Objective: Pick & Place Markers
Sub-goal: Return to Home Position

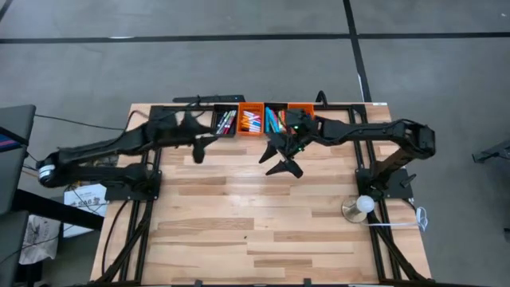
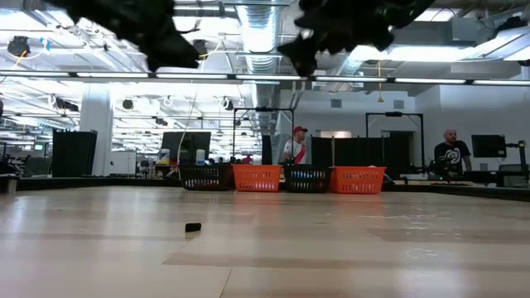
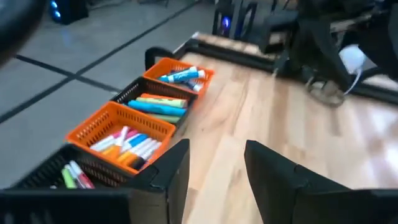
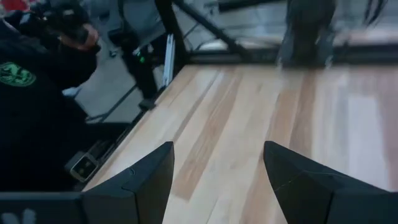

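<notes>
From above, the capped mixed-colour markers (image 1: 251, 121) lie in the orange and black mesh bins (image 1: 252, 104) at the far edge of the pale wooden table (image 1: 255, 223). Sorting looks finished, so both arms need only fold home. Level view: bright workshop, people behind. Wrist views: left gripper (image 3: 216, 147) beside the bins and right gripper (image 4: 217, 148) over bare boards both gape empty.
</notes>
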Tool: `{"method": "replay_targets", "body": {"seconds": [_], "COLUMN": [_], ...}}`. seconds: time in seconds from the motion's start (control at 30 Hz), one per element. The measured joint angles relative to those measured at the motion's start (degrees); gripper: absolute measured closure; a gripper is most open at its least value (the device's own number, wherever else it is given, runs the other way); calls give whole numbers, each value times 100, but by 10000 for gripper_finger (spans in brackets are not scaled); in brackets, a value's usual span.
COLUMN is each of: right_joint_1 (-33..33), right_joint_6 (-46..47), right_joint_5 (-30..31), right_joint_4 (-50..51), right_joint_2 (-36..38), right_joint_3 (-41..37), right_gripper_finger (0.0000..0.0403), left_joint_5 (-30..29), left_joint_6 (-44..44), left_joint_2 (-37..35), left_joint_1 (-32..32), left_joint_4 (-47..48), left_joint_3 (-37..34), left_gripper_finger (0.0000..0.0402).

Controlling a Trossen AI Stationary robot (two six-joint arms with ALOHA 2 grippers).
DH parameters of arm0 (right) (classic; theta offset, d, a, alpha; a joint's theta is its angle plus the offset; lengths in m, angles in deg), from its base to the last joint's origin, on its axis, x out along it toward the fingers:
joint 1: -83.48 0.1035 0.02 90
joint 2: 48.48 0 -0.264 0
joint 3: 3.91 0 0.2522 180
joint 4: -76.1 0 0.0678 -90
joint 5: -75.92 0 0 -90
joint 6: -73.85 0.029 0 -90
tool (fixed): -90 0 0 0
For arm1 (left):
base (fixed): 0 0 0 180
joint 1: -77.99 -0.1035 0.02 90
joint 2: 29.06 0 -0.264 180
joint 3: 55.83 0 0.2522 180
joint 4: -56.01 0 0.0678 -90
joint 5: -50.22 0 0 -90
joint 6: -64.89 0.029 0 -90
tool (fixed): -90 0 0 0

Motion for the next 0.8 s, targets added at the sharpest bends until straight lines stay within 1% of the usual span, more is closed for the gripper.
{"method": "replay_targets", "body": {"seconds": [0.2, 0.33, 0.47, 0.57, 0.67, 0.8], "right_joint_1": [321, 478, 512, 508, 503, 520], "right_joint_6": [10, 295, 529, 662, 785, 1058], "right_joint_5": [717, 1355, 2248, 2713, 2969, 2979], "right_joint_4": [-227, -827, -1504, -1890, -1977, -1890], "right_joint_2": [762, 1535, 2573, 3423, 4260, 5168], "right_joint_3": [-111, -787, -1760, -2519, -3121, -3695], "right_gripper_finger": [163, 163, 163, 163, 163, 163], "left_joint_5": [-7, 118, 49, -182, -507, -483], "left_joint_6": [-628, -931, -1108, -1121, -1348, -1684], "left_joint_2": [-1486, -2226, -2697, -2995, -3205, -3351], "left_joint_1": [431, 804, 1114, 1227, 1235, 1262], "left_joint_4": [-687, -937, -1486, -1564, -1596, -1891], "left_joint_3": [-1283, -1986, -2593, -2942, -3315, -3789], "left_gripper_finger": [252, 252, 252, 252, 252, 252]}}
